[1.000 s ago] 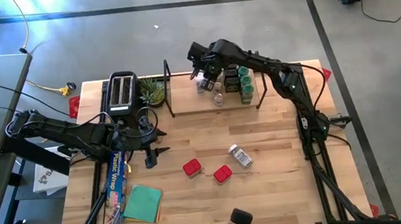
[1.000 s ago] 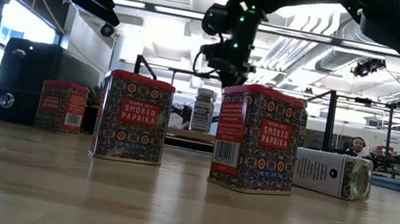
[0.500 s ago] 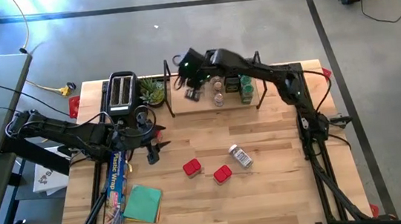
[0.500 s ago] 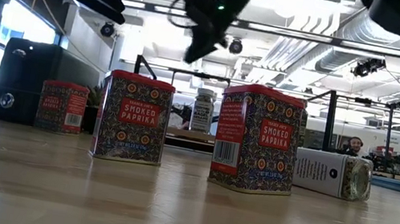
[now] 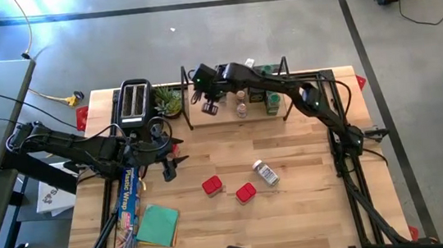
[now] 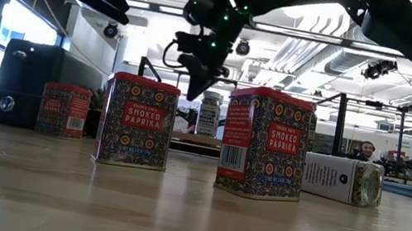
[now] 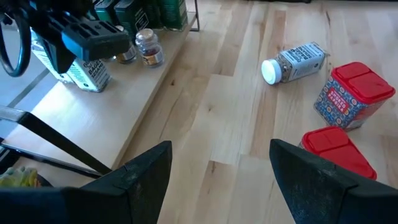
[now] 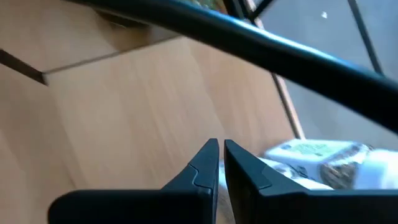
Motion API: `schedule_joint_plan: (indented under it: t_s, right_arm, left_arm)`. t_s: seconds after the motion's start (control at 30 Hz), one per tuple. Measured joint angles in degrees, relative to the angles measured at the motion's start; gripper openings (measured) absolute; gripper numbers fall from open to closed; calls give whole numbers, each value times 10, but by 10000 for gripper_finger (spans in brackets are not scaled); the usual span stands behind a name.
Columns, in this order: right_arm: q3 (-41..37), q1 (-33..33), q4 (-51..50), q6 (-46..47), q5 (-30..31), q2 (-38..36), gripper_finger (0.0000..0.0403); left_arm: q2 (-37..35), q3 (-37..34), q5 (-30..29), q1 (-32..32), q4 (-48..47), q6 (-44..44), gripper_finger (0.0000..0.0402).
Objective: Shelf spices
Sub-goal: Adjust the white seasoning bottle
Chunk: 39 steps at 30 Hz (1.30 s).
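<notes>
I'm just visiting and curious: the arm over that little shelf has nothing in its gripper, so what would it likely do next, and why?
Probably stay over the shelf and open to grip one of the jars there. The right gripper hovers shut and empty over the shelf, while three red paprika tins and a white-lidded jar lying on its side are not yet shelved. The left gripper waits open by the toaster.

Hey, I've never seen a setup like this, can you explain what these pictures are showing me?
Two robot arms work at a wooden table. One picture looks straight down, one looks level from the tabletop, and two come from cameras on the arms' wrists. The right pincer, its fingers nearly together and holding nothing, hangs over the shelf, where several spice jars already stand. The left pincer waits open beside the toaster. Three red paprika tins and a fallen white-lidded jar remain on the table.
</notes>
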Motion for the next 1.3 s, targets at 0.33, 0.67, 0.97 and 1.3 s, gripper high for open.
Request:
schedule_joint_plan:
  t_s: [0.33, 0.67, 0.97, 1.3]
  right_arm:
    - [0, -2, -19, -6, 23, 0, 18]
    - [0, -2, -19, -1, 52, 0, 18]
    - [0, 5, 6, -4, 64, -18, 18]
    - [1, 34, -31, -61, 69, -116, 16]
  left_arm:
    - [0, 0, 1, 0, -1, 0, 266]
    - [0, 0, 1, 0, -1, 0, 266]
    - [0, 0, 1, 0, -1, 0, 266]
    - [0, 0, -1, -4, -22, -16, 266]
